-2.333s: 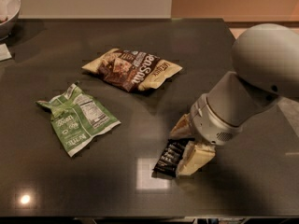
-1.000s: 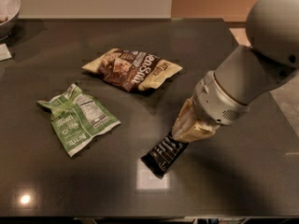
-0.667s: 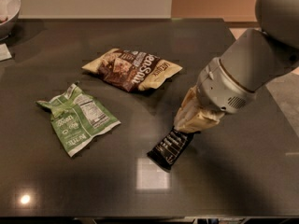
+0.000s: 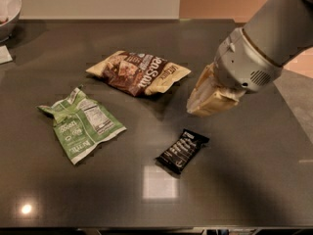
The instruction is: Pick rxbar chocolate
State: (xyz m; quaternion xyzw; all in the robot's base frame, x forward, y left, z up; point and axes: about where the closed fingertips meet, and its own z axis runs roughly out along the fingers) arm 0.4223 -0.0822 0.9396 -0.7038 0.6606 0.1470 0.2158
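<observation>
The rxbar chocolate (image 4: 182,151) is a small flat black wrapper with white lettering. It lies on the dark table (image 4: 244,180), right of centre and towards the front. My gripper (image 4: 195,106) hangs above the table, up and to the right of the bar, with a gap between them. Its cream fingers (image 4: 210,98) are pressed together and hold nothing. The grey arm (image 4: 264,43) reaches in from the upper right.
A brown-and-cream chip bag (image 4: 139,72) lies at the middle back, just left of the gripper. A crumpled green-and-white snack bag (image 4: 80,124) lies at the left. A bowl (image 4: 7,11) stands at the far left corner. The table's right edge is near the arm.
The gripper closed on the bar's end and dragged it, then rose up and to the right. The bar is out of the fingers and lies on the table.
</observation>
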